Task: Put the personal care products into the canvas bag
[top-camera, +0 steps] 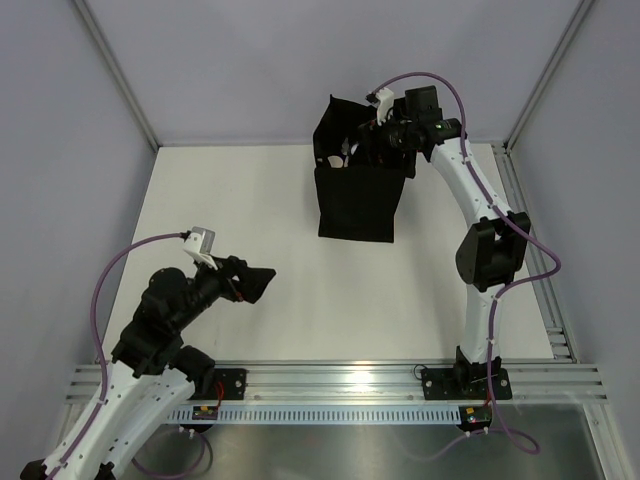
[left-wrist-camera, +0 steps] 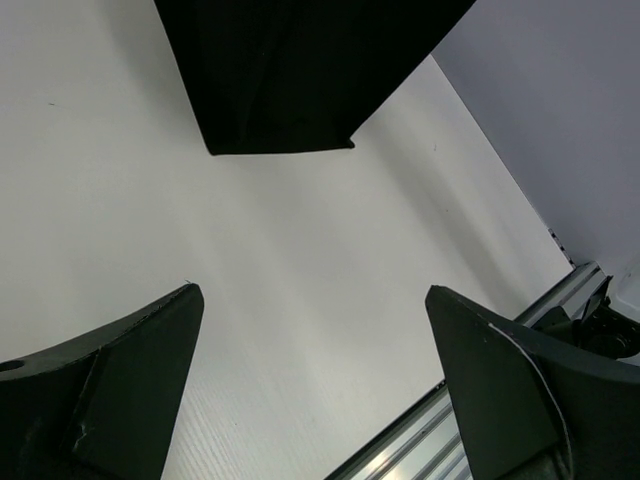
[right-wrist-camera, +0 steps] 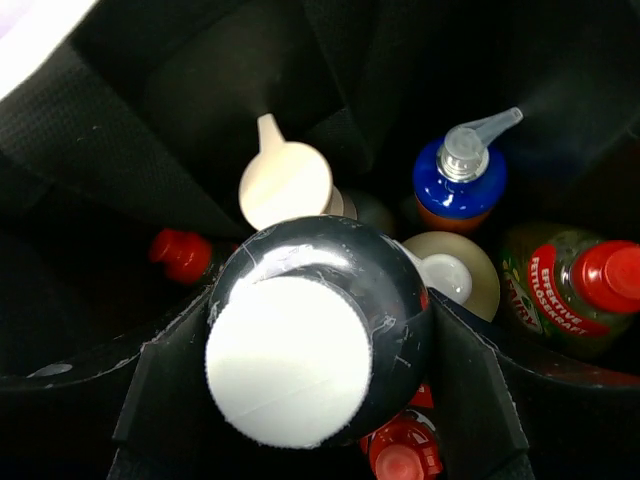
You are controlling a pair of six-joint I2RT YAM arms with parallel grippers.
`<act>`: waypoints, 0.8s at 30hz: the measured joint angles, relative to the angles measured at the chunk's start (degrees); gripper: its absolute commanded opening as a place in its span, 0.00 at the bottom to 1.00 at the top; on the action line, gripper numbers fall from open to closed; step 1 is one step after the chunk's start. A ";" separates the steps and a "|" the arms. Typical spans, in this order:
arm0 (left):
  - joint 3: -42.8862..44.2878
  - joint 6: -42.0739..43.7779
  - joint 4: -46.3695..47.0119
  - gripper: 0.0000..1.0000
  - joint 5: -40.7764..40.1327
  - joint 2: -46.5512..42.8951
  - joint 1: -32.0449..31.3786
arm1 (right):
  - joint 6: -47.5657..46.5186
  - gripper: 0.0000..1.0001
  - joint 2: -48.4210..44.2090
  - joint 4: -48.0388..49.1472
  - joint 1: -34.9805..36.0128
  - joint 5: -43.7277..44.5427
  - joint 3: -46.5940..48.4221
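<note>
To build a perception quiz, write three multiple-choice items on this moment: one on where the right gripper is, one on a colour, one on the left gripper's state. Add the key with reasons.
1. The right gripper is:
A) down at the near rail
B) at the open top of the canvas bag
C) beside the left arm's base

2. The cap of the bottle it holds is:
A) blue
B) red
C) white

3. The left gripper is:
A) open and empty
B) shut on a tube
C) shut on a bag handle

Key:
1 B, the right wrist view looks straight down into the bag.
2 C, a white disc tops the bottle clamped between its jaws.
3 A, only bare table shows between its spread jaws.
</note>
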 measured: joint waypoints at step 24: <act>-0.33 0.00 -0.04 0.99 1.44 -0.09 0.00 | -1.79 0.63 -0.79 -1.66 -0.13 -0.63 -1.09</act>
